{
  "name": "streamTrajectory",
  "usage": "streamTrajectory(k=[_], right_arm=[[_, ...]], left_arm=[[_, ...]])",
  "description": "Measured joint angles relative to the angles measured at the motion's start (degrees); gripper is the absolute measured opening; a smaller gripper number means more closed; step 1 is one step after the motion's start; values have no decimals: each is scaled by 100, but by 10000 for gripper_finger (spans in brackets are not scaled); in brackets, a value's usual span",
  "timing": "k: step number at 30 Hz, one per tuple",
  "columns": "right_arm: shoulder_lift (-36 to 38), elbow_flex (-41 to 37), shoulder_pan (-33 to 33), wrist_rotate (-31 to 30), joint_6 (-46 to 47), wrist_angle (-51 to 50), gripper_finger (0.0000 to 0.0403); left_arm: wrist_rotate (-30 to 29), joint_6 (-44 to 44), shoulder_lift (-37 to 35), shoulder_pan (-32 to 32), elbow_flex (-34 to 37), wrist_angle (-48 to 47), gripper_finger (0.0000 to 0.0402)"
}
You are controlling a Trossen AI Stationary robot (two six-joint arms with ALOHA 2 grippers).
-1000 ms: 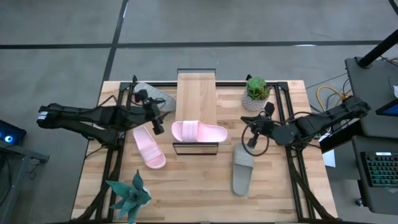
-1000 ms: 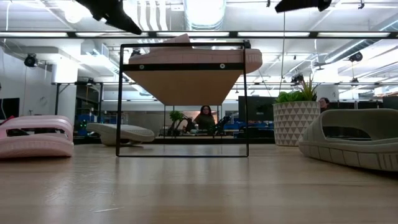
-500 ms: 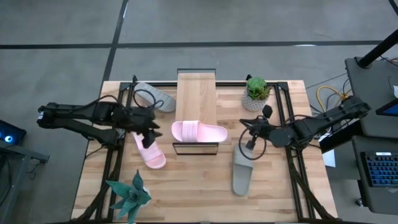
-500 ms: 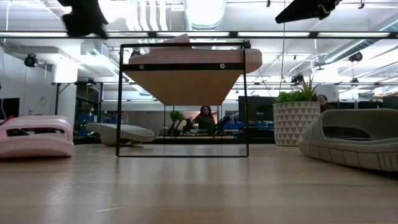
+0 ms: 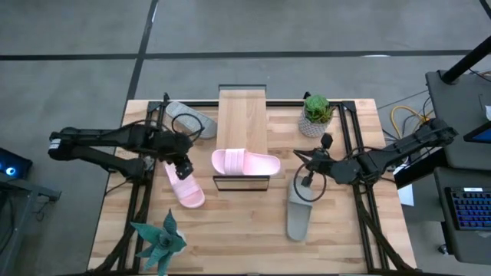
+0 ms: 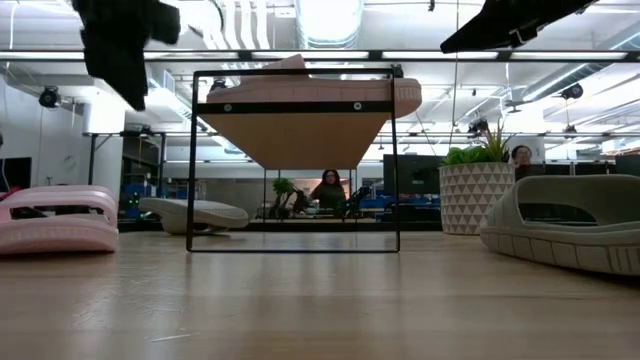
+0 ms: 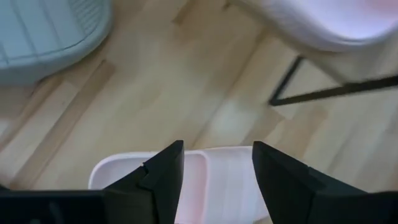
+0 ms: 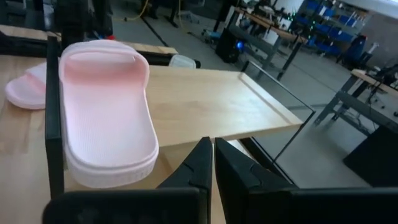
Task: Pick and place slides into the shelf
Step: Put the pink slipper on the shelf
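Note:
One pale pink slide (image 5: 245,162) lies across the near end of the shelf (image 5: 242,115), a light wood plank on a thin black frame. The second pink slide (image 5: 186,186) rests sole-down on the table left of the shelf. My left gripper (image 5: 182,167) hovers open above its far end, pointing down, with the slide (image 7: 214,183) showing between the fingers. A grey slide (image 5: 190,119) lies by the shelf's far left. Another grey slide (image 5: 299,211) lies right of the shelf. My right gripper (image 5: 307,175) is shut and hangs above that slide's far end.
A potted plant in a white pot (image 5: 316,115) stands right of the shelf's far end. A spiky green plant (image 5: 159,241) sits at the near left edge. Black frame rails run along both table sides. Bare wood lies near the shelf's front. A person (image 6: 330,190) sits in the room beyond.
My left gripper has moved from beside the shelf's near end toward the table's near left, over the pink slide on the table, tipping to point down and coming lower. My right gripper has sunk a little. The slides have stayed where they were.

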State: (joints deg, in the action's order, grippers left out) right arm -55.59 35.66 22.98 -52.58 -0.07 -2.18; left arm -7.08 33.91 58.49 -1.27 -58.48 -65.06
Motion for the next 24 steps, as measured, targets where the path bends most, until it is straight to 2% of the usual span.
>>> streamTrajectory(k=[8,13,16,19,24], right_arm=[[0,-66,0,0,-108,167,9],[0,-66,0,0,-108,165,9],[0,-76,0,2,-122,158,9],[0,-86,0,2,-147,158,9],[0,-86,0,15,-148,158,9]], left_arm=[[840,-479,470,-839,81,-91,175],[1052,-575,700,-886,167,-471,175],[1194,-575,840,-891,405,-291,175],[1654,-586,1015,-889,696,-135,175],[1714,-687,1261,-891,975,-85,175]])
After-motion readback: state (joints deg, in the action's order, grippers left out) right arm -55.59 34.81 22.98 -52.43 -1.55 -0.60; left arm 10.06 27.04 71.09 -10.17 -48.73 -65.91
